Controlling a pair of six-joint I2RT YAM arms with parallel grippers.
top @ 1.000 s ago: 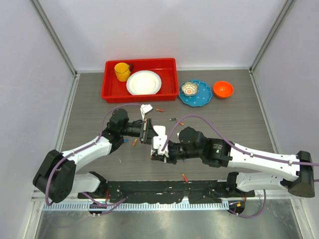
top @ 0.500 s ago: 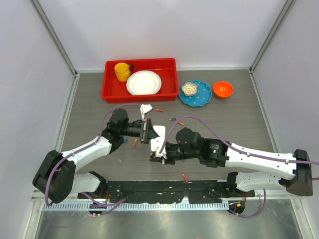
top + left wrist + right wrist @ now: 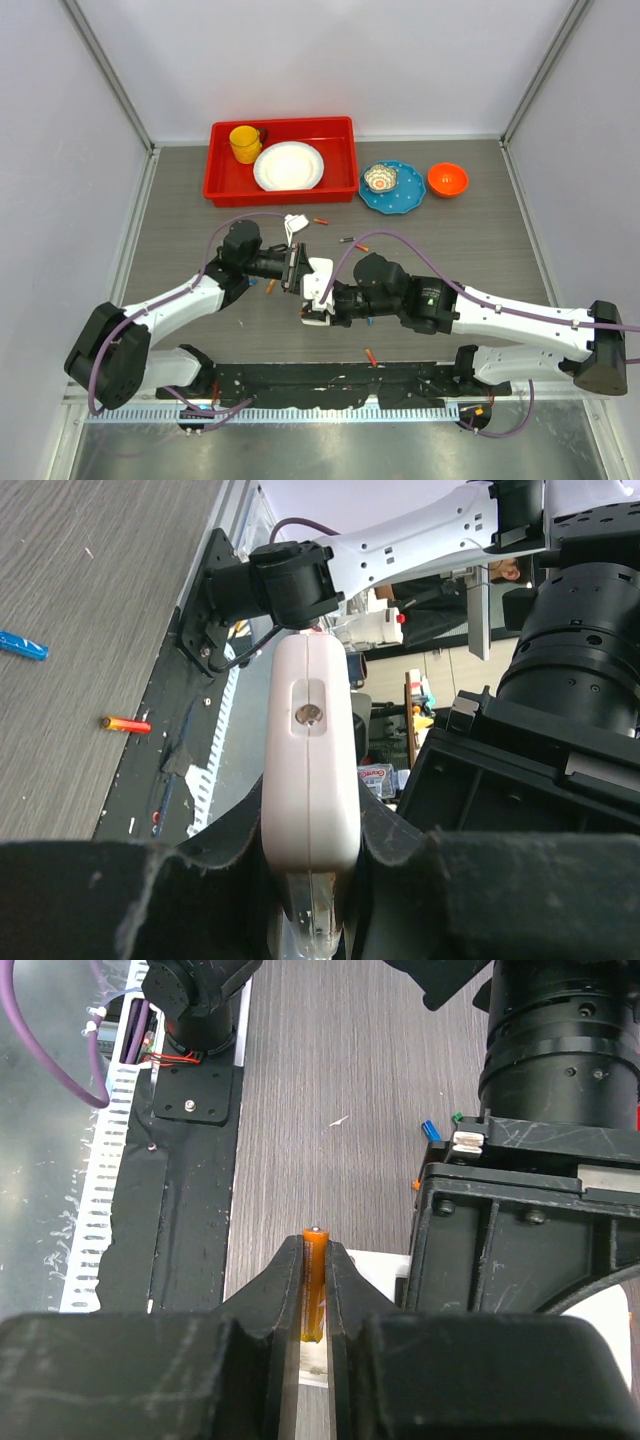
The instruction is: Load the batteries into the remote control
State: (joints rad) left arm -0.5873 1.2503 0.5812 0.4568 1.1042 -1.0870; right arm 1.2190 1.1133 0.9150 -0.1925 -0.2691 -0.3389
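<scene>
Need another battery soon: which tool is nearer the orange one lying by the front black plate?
Right. The right tool, gripping an orange battery, hangs just beyond the loose battery, to its left; the left tool, holding the remote, is farther back.

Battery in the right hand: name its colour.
Orange battery, clearest in the right wrist view.

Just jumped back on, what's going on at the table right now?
The left gripper is shut on the remote control, holding it out in front of the right arm. The right gripper is shut on an orange battery, poised right at the remote and not yet released. A blue battery and a red-orange battery lie loose on the table.
</scene>
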